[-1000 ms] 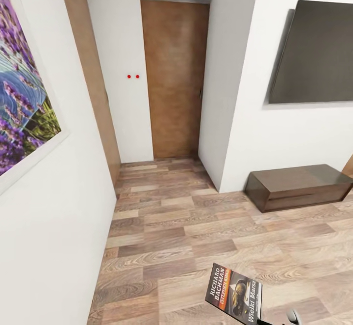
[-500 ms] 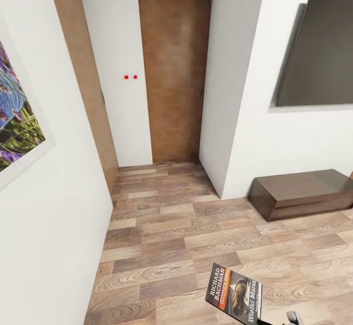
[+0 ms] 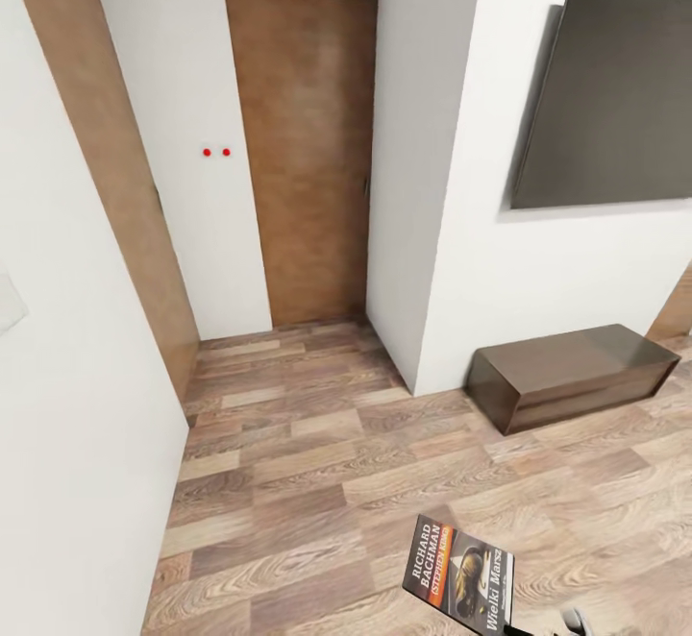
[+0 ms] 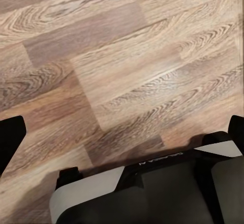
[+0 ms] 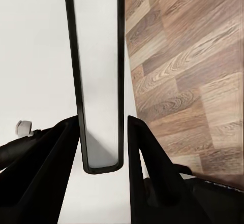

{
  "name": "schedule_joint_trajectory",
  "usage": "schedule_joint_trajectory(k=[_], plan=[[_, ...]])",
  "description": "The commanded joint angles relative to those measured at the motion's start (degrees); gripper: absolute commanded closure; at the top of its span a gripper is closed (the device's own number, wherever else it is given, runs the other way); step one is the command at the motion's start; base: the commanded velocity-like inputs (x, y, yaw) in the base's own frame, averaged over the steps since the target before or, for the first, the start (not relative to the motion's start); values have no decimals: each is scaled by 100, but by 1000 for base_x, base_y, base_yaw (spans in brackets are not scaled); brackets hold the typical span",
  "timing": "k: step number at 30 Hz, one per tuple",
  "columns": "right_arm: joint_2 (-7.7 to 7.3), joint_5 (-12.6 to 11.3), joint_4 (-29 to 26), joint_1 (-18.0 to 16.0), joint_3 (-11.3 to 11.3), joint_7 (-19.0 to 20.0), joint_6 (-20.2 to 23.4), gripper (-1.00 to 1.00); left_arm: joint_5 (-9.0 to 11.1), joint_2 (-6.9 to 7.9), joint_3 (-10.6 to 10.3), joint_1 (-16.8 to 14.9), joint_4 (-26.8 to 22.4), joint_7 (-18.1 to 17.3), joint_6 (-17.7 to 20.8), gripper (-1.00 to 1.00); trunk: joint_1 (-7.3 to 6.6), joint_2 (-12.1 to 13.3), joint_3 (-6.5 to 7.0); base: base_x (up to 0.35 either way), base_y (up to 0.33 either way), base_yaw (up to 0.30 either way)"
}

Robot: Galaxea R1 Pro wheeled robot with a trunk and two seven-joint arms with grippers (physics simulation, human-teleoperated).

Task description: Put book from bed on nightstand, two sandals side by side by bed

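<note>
The book (image 3: 461,574), a thin dark paperback with an orange band and "Richard Bachman" in white, hangs tilted over the wood-plank floor low in the head view. In the right wrist view the book (image 5: 99,82) stands edge-on between the two black fingers (image 5: 145,148) of my right gripper (image 5: 101,127), which is shut on it. My left gripper (image 4: 122,132) is open over bare floor planks, its fingertips far apart with nothing between them. The bed, nightstand and sandals are out of view.
A closed brown door (image 3: 303,156) stands ahead at the end of a short passage. A white wall (image 3: 67,377) runs close on the left. To the right a dark screen (image 3: 605,98) hangs above a low, long dark brown cabinet (image 3: 567,372).
The camera has moved: the purple picture on the left wall slid out of view, and door and cabinet shifted left. The book stays in my right gripper.
</note>
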Motion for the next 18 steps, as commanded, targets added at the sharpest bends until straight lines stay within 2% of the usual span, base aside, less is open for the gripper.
schedule_joint_trajectory(k=[1, 18], plan=[[0, -50, 2, -8, 7, 17, 58, 100, 59, 2, -49, -4, 4, -22, -17, -100, 4, -12, -12, 38, 0, -277], [0, -50, 2, -8, 7, 17, 58, 100, 60, 1, -52, -4, 4, -14, -22, -100, 4, -12, -12, 3, 0, -280]])
